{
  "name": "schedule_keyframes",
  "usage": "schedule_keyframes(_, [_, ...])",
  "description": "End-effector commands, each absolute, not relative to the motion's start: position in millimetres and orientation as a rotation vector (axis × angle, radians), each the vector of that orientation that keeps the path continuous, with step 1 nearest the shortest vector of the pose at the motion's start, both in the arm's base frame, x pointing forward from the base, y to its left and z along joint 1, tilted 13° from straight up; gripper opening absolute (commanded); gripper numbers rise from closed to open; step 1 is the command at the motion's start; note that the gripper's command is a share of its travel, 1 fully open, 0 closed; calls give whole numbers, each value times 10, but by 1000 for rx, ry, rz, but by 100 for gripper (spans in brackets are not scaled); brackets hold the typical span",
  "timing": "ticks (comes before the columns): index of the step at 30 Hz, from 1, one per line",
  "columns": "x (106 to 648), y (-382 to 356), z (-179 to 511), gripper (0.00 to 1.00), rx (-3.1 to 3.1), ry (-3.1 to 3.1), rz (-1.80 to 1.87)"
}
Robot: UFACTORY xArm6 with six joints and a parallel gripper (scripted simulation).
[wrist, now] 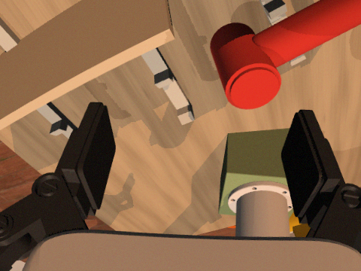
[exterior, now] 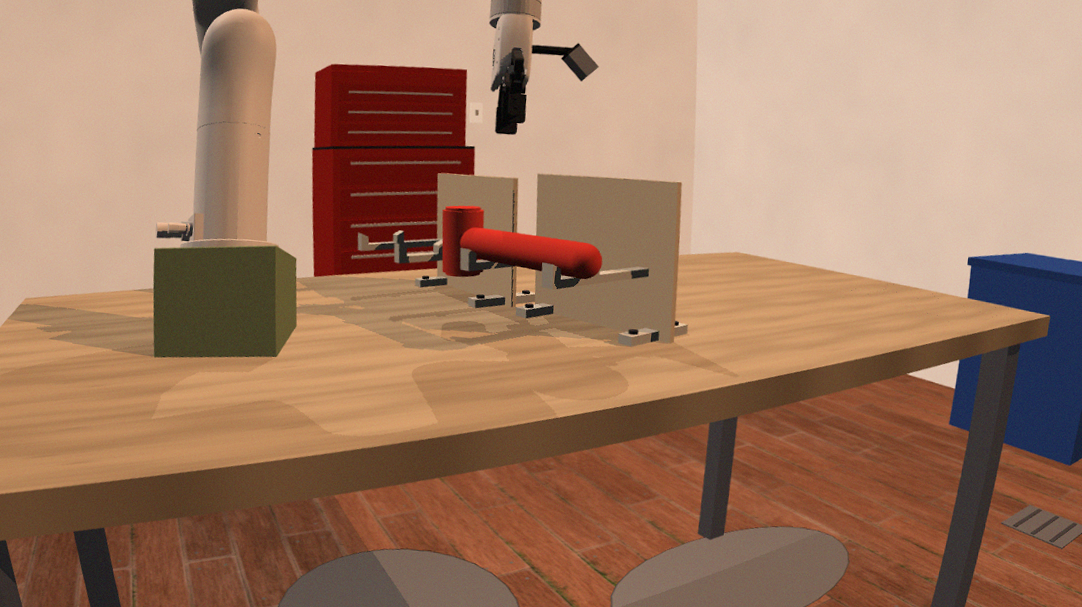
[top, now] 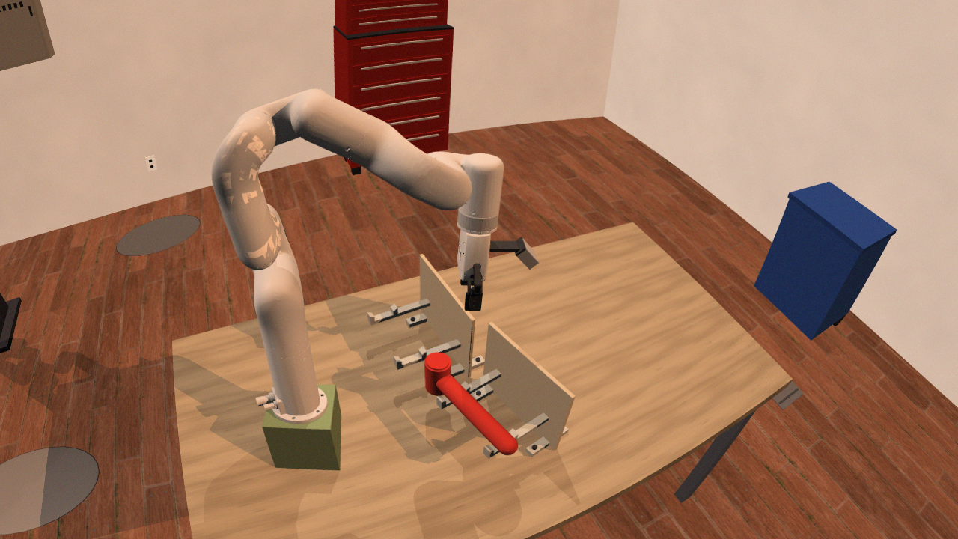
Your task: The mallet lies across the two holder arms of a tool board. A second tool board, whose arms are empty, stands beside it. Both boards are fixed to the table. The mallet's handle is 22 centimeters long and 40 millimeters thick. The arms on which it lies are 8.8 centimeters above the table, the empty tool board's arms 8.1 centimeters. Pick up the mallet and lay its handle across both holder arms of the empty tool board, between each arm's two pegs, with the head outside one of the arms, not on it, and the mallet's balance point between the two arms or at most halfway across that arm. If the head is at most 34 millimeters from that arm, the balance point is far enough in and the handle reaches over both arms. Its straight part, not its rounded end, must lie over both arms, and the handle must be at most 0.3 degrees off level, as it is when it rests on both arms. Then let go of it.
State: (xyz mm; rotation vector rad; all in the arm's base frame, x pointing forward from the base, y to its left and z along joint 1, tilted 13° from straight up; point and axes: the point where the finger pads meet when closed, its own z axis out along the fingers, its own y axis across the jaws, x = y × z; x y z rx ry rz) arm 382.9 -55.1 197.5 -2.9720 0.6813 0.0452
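The red mallet lies across the two holder arms of the nearer tool board. Its head points toward the empty tool board. That board's two arms are bare. My gripper is open and empty. It points down and hangs well above the top edge of the empty board, near the gap between the two boards. The mallet's head is below it and off to one side.
The robot's green base block stands on the table in front of the boards. A blue bin and a red tool cabinet stand on the floor off the table.
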Motion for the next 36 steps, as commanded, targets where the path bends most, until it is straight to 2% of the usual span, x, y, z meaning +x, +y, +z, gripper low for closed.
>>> schedule_keyframes(1, [3756,-753,1807,100,-2879,916,43])
schedule_keyframes(24, [3142,-1528,1082,100,-2254,1863,92])
schedule_keyframes(36, [3068,-1586,1002,100,-2178,1942,97])
